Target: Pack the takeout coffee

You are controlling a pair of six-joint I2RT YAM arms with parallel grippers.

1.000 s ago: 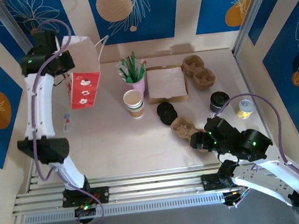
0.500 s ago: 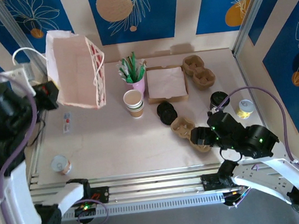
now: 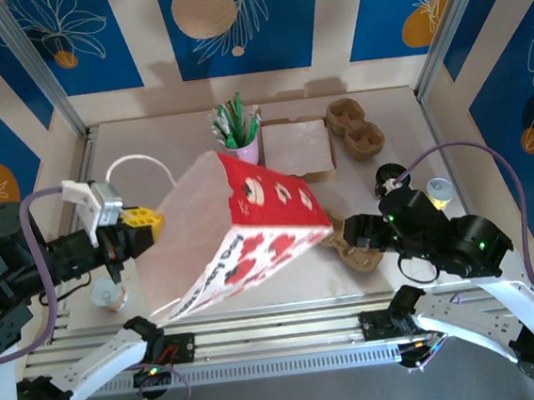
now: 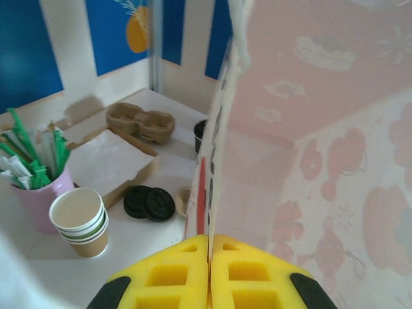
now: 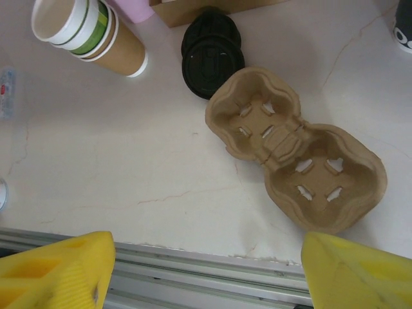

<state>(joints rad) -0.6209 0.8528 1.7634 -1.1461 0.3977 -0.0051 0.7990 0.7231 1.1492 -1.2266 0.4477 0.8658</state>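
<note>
Marbled table (image 3: 166,139), blue leaf-print walls (image 3: 231,24). Left hand (image 4: 208,257) clamps paper bag (image 3: 251,230); right hand (image 5: 206,270) spread over cup carrier (image 5: 296,154), apparently untouched.

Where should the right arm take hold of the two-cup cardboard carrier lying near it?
Probably at the narrow waist between its two wells, from straight above: the carrier lies flat, wells up, and that waist is its slimmest part, with bare table on both sides for the fingers.

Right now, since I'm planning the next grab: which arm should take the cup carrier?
Right. The right gripper, open, hovers over the carrier; the left gripper is shut on the bag, holding it up.
</note>
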